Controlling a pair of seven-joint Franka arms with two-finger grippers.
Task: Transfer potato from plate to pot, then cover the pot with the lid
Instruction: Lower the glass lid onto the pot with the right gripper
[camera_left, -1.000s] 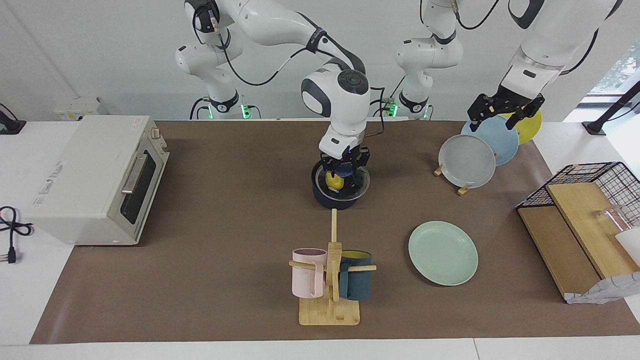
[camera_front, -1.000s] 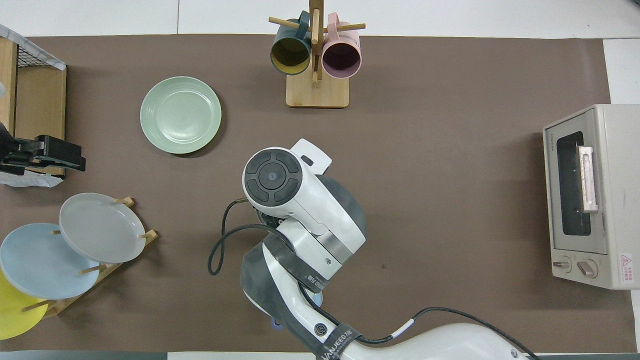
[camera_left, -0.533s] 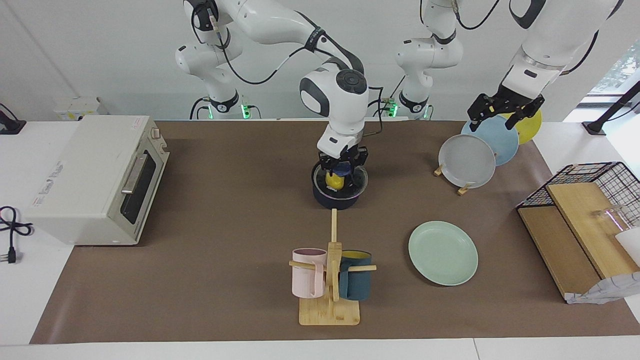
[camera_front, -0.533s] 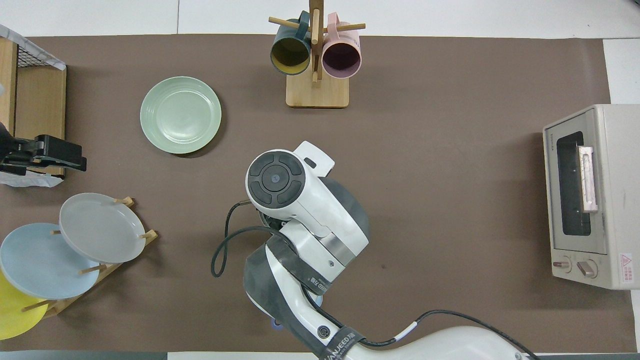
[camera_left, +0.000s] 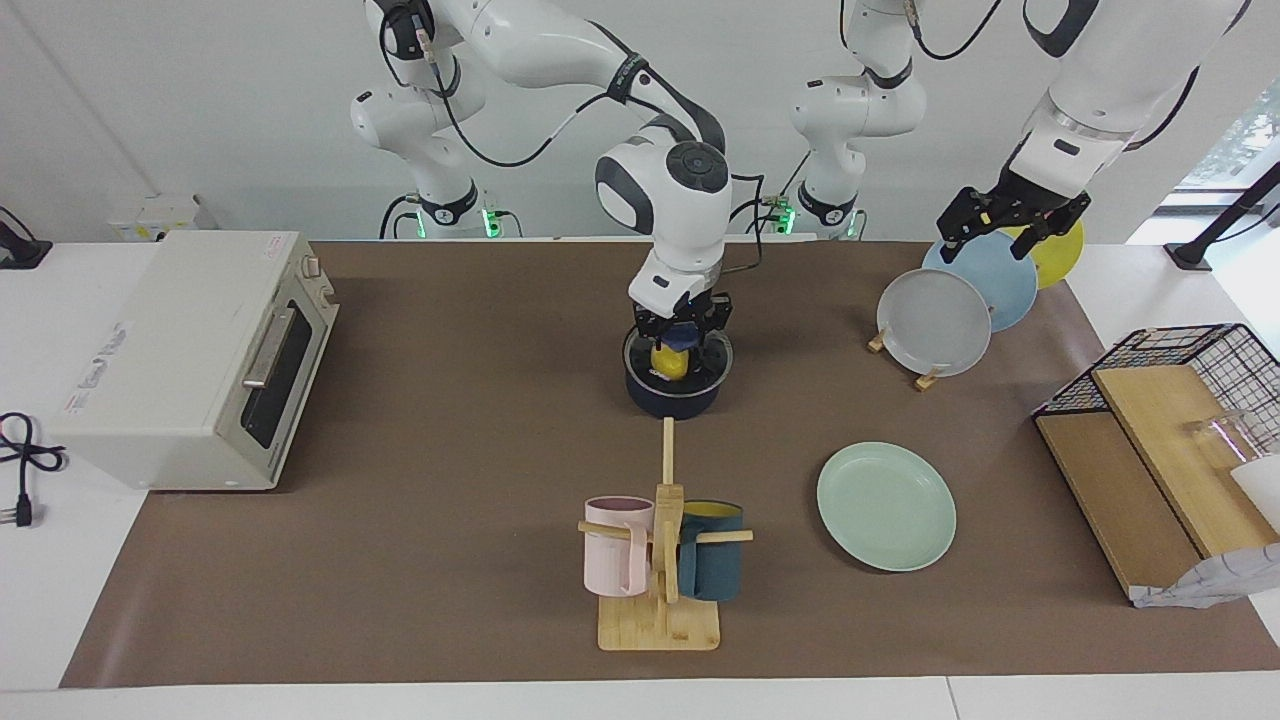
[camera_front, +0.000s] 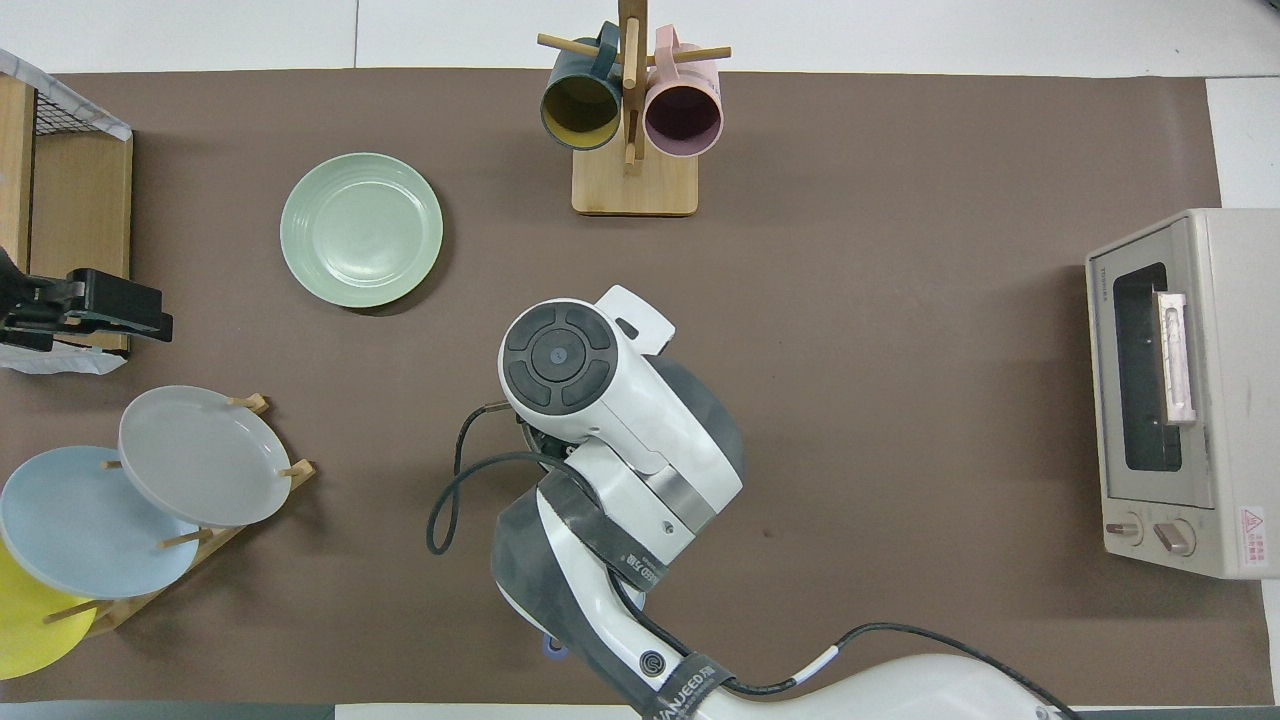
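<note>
The navy pot (camera_left: 672, 397) stands mid-table with the yellow potato (camera_left: 668, 363) inside it. The clear glass lid (camera_left: 712, 358) lies on or just over the pot's rim, and the potato shows through it. My right gripper (camera_left: 682, 330) is shut on the lid's blue knob, straight above the pot. In the overhead view the right arm (camera_front: 590, 400) hides the pot, lid and potato. The mint-green plate (camera_left: 886, 506) lies bare, farther from the robots, and shows in the overhead view (camera_front: 361, 229) too. My left gripper (camera_left: 985, 238) waits open in the air over the upright plates.
A rack of grey, light-blue and yellow upright plates (camera_left: 935, 320) stands toward the left arm's end. A mug tree (camera_left: 660, 560) with pink and teal mugs stands farther out than the pot. A toaster oven (camera_left: 190, 355) sits at the right arm's end, a wire basket with wooden boards (camera_left: 1160, 450) at the left arm's.
My right gripper, with the lid, has shifted slightly toward the toaster oven and settled it more squarely over the pot. The left arm has barely moved.
</note>
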